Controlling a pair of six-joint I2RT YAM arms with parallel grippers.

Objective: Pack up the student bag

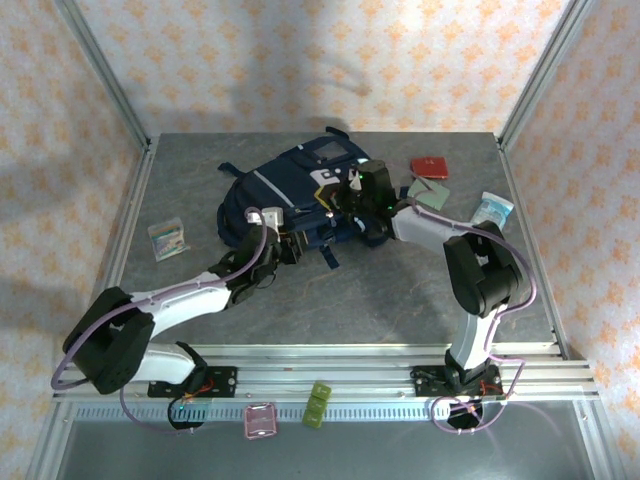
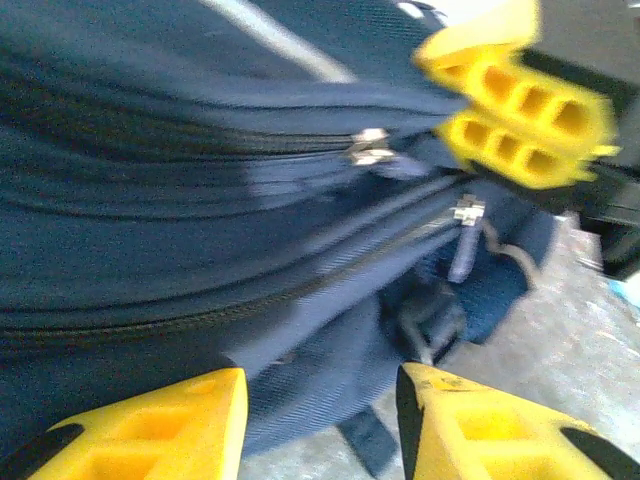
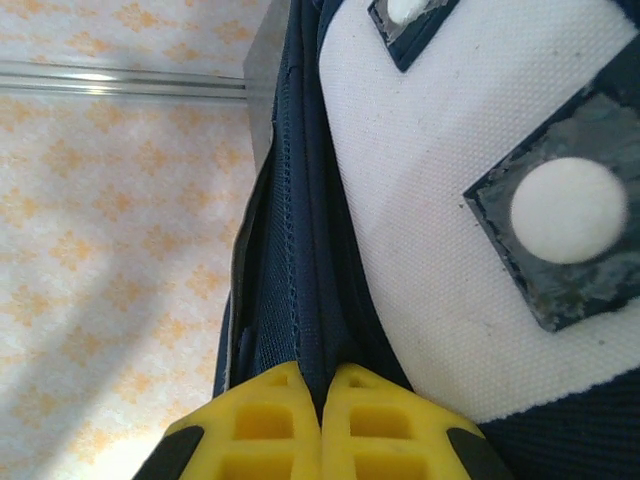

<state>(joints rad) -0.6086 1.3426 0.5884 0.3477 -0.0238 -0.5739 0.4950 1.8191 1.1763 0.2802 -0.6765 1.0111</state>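
while the top view places the student bag [image 1: 290, 190] at the far middle of the table [image 1: 400, 300], the wrist views give the grips. the right gripper [image 3: 320, 395] has its fingers pressed together on a thin navy fold of the bag, beside the white patch [image 3: 450, 200]. the left gripper [image 2: 320, 410] has its fingers apart, with nothing between them; the bag cloth and two zip pulls [image 2: 368, 148] lie beyond the tips.

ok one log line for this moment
left gripper: open and empty, by the student bag | right gripper: shut on its edge
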